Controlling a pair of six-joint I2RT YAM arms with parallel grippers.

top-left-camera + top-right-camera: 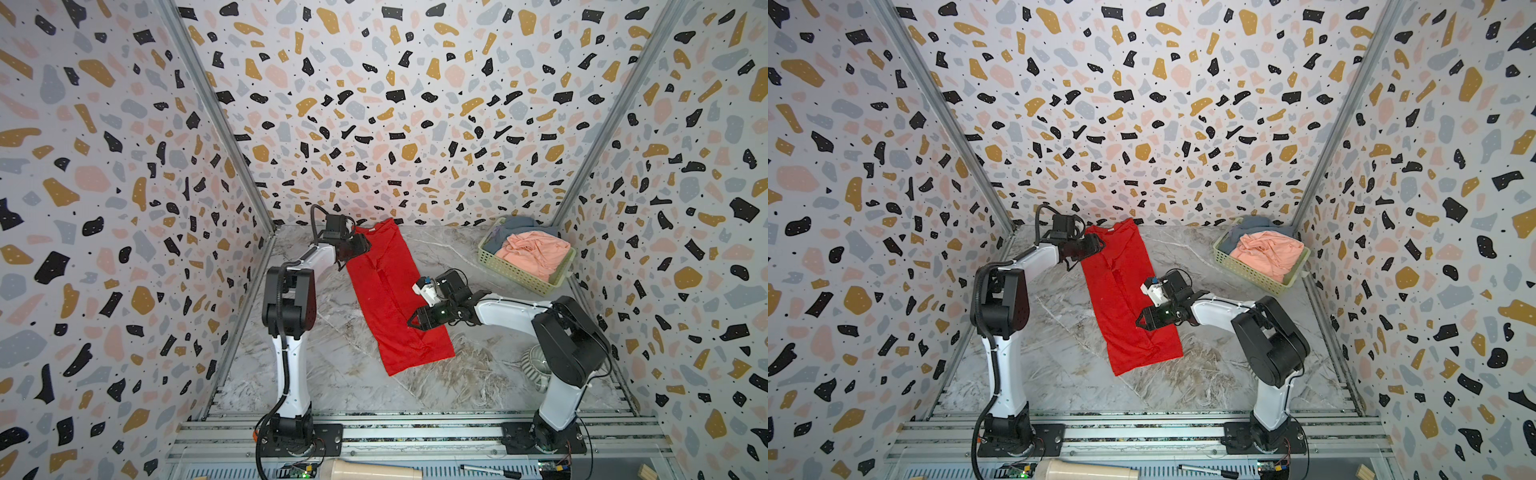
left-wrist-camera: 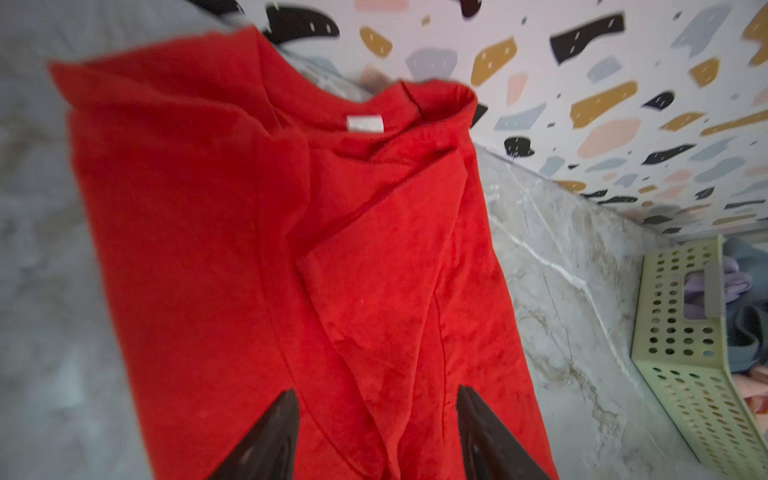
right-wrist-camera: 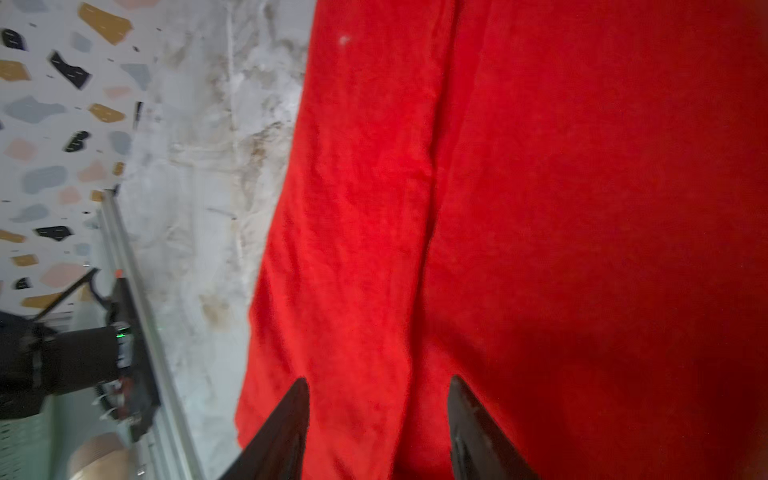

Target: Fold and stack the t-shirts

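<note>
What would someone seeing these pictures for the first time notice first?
The red shirt, folded into a long strip down the middle of the marble table, with both claws open over it: left claw by the collar, right claw nearer the hem. Next, the green basket in the far right corner, holding a pink shirt on a grey-blue shirt.

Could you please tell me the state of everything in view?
red t-shirt, folded into a long strip, lying flat.
basket, upright, holding shirts.
salmon-pink t-shirt, crumpled in basket.
grey-blue t-shirt, crumpled in basket too.
left gripper, open above red t-shirt.
right gripper, open above red t-shirt.
</note>
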